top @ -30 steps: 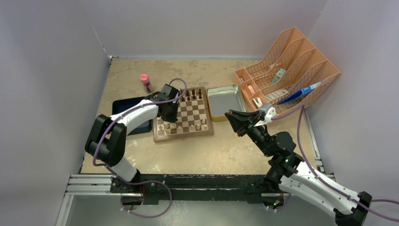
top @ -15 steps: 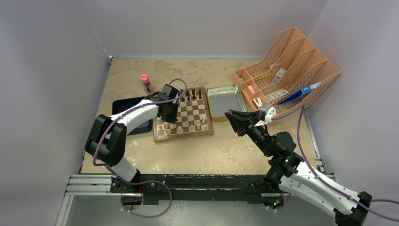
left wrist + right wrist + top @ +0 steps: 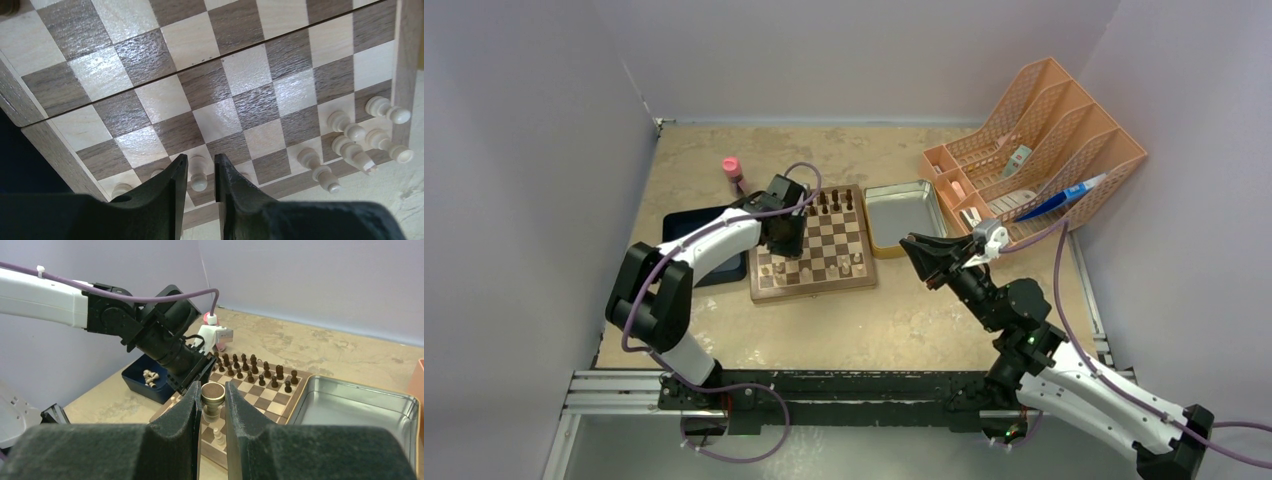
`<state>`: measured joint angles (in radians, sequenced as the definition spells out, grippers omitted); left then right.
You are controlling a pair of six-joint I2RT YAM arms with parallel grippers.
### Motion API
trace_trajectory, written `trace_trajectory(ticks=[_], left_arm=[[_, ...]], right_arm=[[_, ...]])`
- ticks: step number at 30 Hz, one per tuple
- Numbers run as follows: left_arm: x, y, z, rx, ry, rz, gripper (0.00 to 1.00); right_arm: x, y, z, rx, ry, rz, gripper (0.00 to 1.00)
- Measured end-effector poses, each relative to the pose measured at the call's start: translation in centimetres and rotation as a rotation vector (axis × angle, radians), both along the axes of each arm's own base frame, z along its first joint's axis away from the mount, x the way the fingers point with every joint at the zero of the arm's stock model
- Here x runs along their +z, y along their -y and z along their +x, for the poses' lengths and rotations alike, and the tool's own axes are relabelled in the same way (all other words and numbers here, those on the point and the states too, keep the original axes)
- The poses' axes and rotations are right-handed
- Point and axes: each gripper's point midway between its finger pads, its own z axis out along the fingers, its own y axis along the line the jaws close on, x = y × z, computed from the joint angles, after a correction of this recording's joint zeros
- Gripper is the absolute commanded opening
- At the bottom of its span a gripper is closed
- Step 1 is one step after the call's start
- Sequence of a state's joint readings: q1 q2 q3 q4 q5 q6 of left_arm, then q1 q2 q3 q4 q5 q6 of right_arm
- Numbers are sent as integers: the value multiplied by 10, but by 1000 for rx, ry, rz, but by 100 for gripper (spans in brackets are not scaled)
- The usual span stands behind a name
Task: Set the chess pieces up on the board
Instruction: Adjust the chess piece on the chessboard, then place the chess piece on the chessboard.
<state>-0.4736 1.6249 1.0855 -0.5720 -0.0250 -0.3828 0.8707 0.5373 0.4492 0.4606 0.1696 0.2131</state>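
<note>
The board (image 3: 814,291) lies mid-table, its far rows filled with dark pieces (image 3: 250,371), its near rows part-filled. The left gripper (image 3: 200,160) is poised low over the near-left corner, jaws parted clear either side of a standing pale pawn (image 3: 199,181): a placement is judged complete. The right gripper (image 3: 213,386), off the board's right edge, is clamped on a held piece (image 3: 213,396). A straight lift is called for next, lest the pawn be toppled.
</note>
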Motion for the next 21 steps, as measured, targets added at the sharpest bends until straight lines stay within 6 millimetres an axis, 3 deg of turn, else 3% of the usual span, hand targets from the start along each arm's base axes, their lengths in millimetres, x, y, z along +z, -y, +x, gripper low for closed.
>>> trace_trajectory(ticks=[5,8,10,15,19,21], left_arm=[[11,7,5,-10,25,-36,29],[29,14,6,-27,67,-89,29],[49,22,8,-47,124,-149,29],[128,46,-4,-166,345,-390,32],[192,64,-31,-320,510,-587,32],[211,70,-45,-388,554,-655,33]], right_arm=[[-10,-6,3,6,-42,-7,13],[-22,-12,6,14,-95,-17,14],[-31,-17,7,28,-139,-16,14],[-62,-37,10,66,-308,-26,13],[-88,-56,15,84,-477,-23,12],[-98,-63,13,97,-556,0,12]])
